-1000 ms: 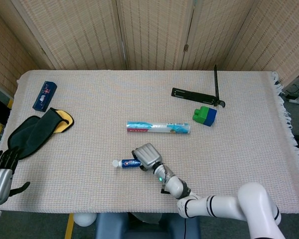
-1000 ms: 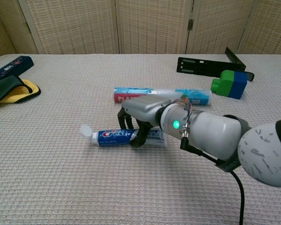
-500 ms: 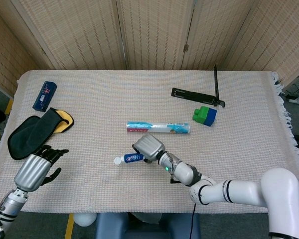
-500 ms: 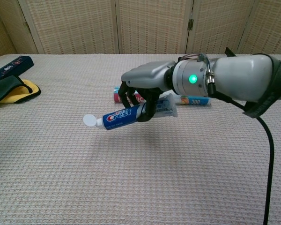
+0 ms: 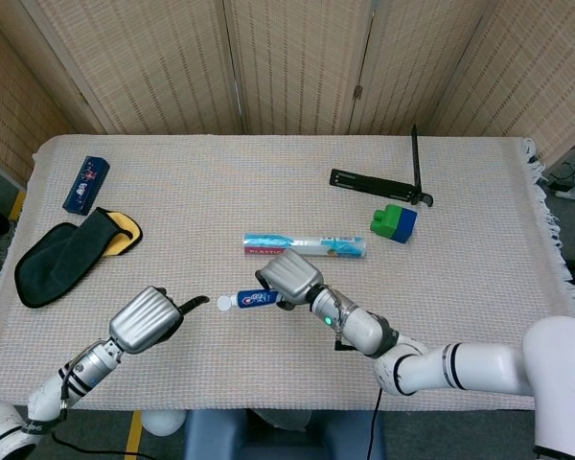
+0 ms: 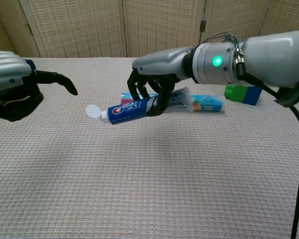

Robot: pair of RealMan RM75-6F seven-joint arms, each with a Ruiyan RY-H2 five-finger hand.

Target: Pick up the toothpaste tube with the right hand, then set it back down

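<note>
A blue Crest toothpaste tube (image 5: 254, 300) (image 6: 132, 109) with a white cap hangs just above the woven tablecloth, cap pointing left and tilted slightly down. My right hand (image 5: 289, 276) (image 6: 162, 74) grips it from above around its rear half. My left hand (image 5: 146, 320) (image 6: 10, 82) hovers to the left of the tube and holds nothing. One finger (image 6: 60, 79) stretches toward the cap, a short gap away.
A long boxed item (image 5: 305, 246) lies just behind the tube. A green and blue block (image 5: 394, 222) and a black stand (image 5: 383, 180) sit at the back right. A blue case (image 5: 86, 183) and a dark mitt with yellow lining (image 5: 72, 251) lie far left.
The right hand has closed on the tube and lifted it off the cloth. The left hand has swung in from the table's left edge toward the tube's cap.
</note>
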